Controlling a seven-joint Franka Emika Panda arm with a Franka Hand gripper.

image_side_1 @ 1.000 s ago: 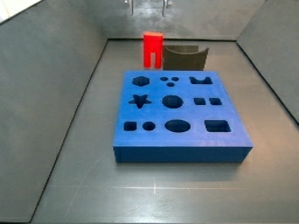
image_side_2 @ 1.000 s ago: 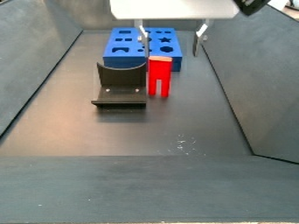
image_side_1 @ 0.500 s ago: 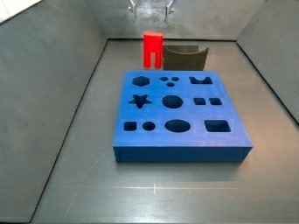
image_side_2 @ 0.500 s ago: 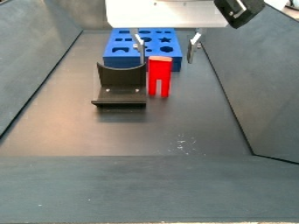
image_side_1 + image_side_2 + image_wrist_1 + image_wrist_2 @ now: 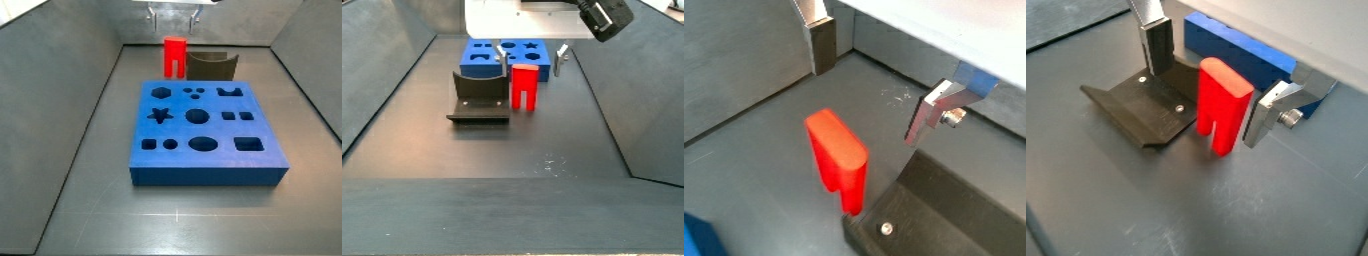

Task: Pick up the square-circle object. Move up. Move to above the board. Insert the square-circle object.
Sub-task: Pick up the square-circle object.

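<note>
The square-circle object, a bright red upright peg with two prongs, stands on the grey floor in both side views [image 5: 174,55] [image 5: 524,86] and both wrist views [image 5: 838,160] [image 5: 1224,105]. It is next to the dark fixture [image 5: 478,97], just beyond the blue board [image 5: 207,135]. My gripper [image 5: 531,55] hangs open just above the peg. In a wrist view the gripper [image 5: 1211,80] has one finger [image 5: 1154,45] over the fixture and the other finger [image 5: 1267,115] close beside the peg. Nothing is held.
The fixture [image 5: 211,65] stands right beside the peg, between it and a side wall. Grey walls enclose the floor on the sides and back [image 5: 94,40]. The board's edge [image 5: 1240,55] lies close behind the peg.
My gripper has come down and in toward the red peg, its fingers still open. The peg, fixture and board have not moved.
</note>
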